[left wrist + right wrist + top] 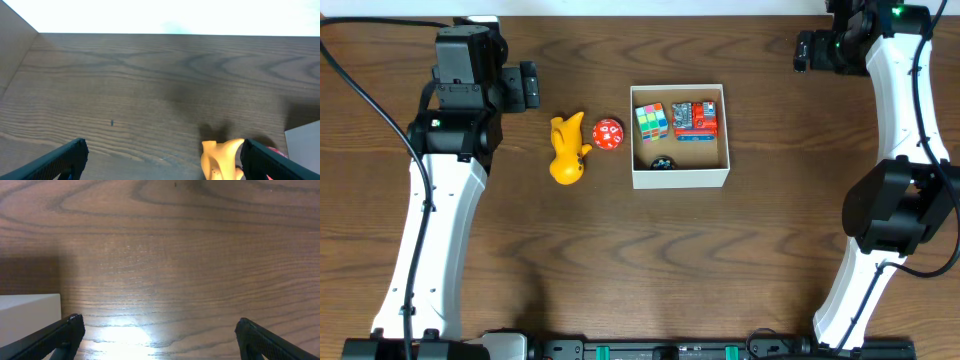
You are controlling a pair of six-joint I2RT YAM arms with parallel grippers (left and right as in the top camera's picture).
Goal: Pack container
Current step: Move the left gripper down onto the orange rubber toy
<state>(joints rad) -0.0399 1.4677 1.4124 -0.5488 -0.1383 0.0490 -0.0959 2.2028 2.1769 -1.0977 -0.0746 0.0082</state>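
Observation:
The container point(680, 179), a square white box with a tan inside, sits mid-table. Inside are a colourful cube point(652, 121), a red-and-blue toy point(696, 119) and a small dark object point(661, 162). A yellow duck-like toy point(566, 150) and a red ball point(608, 134) lie on the table just left of the box. My left gripper point(528, 84) is open and empty, up-left of the duck. In the left wrist view the jaws point(162, 155) are spread, with the duck point(221, 157) by the right finger. My right gripper point(804, 50) is open and empty at the far right; its view point(157, 332) shows a box corner point(30, 315).
The wooden table top point(720, 260) surrounds the box. The left arm's white links point(430, 230) run down the left side and the right arm's links point(900, 180) down the right side.

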